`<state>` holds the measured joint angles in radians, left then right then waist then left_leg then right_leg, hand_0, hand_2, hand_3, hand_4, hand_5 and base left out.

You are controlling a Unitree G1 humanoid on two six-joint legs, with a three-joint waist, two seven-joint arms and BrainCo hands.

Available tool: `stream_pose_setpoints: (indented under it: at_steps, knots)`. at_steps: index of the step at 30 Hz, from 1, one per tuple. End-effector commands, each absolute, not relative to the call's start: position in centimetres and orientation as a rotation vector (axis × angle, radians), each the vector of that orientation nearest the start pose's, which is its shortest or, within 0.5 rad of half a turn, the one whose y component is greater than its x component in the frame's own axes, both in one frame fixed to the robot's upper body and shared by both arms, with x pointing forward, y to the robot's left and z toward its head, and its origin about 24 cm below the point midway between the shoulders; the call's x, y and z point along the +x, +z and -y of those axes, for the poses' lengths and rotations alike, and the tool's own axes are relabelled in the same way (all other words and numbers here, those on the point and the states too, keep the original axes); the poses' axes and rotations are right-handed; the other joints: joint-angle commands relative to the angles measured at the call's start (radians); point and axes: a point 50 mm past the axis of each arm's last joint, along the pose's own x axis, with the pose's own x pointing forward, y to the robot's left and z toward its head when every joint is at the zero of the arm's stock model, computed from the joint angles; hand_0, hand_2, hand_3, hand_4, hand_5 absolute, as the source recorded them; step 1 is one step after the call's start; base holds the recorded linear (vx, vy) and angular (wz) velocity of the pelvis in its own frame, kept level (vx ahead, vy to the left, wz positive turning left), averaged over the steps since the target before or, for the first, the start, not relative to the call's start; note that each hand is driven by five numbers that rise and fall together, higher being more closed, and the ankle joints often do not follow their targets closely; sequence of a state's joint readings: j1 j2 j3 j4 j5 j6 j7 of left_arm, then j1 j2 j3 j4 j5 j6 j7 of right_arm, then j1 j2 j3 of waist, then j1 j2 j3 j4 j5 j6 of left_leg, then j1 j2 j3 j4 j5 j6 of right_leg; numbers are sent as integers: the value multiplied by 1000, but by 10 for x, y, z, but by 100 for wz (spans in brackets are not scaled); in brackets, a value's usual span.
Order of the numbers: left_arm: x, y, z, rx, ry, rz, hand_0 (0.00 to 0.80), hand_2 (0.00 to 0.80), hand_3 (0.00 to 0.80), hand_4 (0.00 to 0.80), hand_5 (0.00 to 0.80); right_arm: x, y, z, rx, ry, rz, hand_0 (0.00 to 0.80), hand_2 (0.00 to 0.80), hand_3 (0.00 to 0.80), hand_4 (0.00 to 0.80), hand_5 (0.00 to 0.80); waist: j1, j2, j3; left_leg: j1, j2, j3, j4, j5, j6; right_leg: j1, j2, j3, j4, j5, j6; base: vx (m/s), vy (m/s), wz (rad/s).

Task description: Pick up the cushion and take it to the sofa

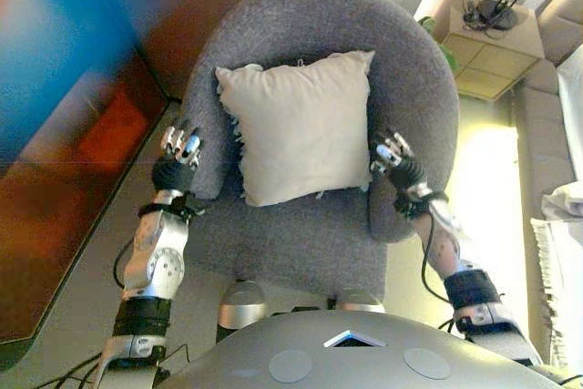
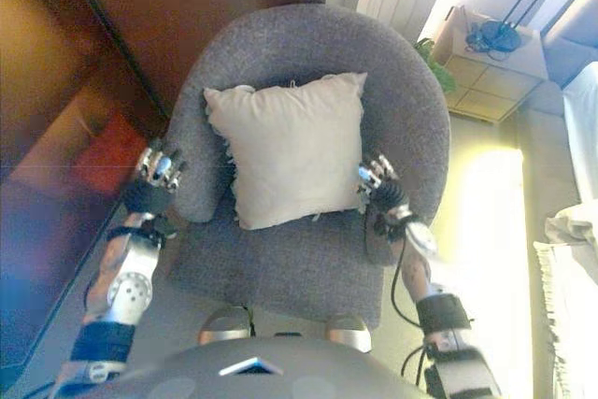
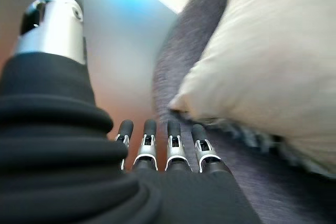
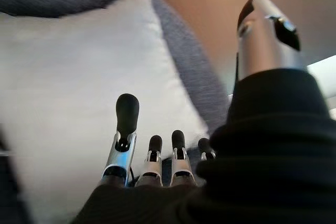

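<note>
Grey armchair (image 1: 310, 225) is carrying cream cushion (image 1: 301, 125); left robot hand (image 1: 179, 150) & right robot hand (image 1: 393, 154) are flanking it, fingers relaxed, nothing gripped; pickup, sofa trip pending.

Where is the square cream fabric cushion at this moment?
The square cream fabric cushion lies on the seat of the round grey upholstered armchair, mid-picture in both eye views, between the left robot hand and right robot hand.
</note>
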<state>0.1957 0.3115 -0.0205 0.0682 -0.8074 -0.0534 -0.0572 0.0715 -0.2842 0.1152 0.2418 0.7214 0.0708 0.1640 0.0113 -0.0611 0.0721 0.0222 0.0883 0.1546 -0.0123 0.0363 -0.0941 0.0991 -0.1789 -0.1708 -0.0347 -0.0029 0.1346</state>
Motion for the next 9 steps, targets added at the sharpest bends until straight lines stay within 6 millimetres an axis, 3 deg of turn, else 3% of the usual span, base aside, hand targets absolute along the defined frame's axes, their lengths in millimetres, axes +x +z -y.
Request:
stream_pose_setpoints:
  at_steps: [1,5,9]
  knots:
    - [206,0,-219,-515,30,-124,0,0,0,0,0,230,-6,176,685,214,-185,0,0,0,0,0,-5,28,0,26,50,35,42,-48,-27,-81,-45,-41,8,91,79,-74,27,0]
    - [201,-4,-208,-542,-5,-135,0,0,0,0,0,223,-15,167,776,224,-208,0,0,0,0,0,-14,36,17,4,48,36,59,-56,-22,-106,-46,-38,18,93,78,-103,24,-2]
    - [208,2,-197,-538,-51,-120,0,0,0,0,0,228,-16,159,715,242,-226,0,0,0,0,0,-10,38,28,-10,46,36,69,-60,-19,-112,-44,-37,12,94,75,-77,-5,0]
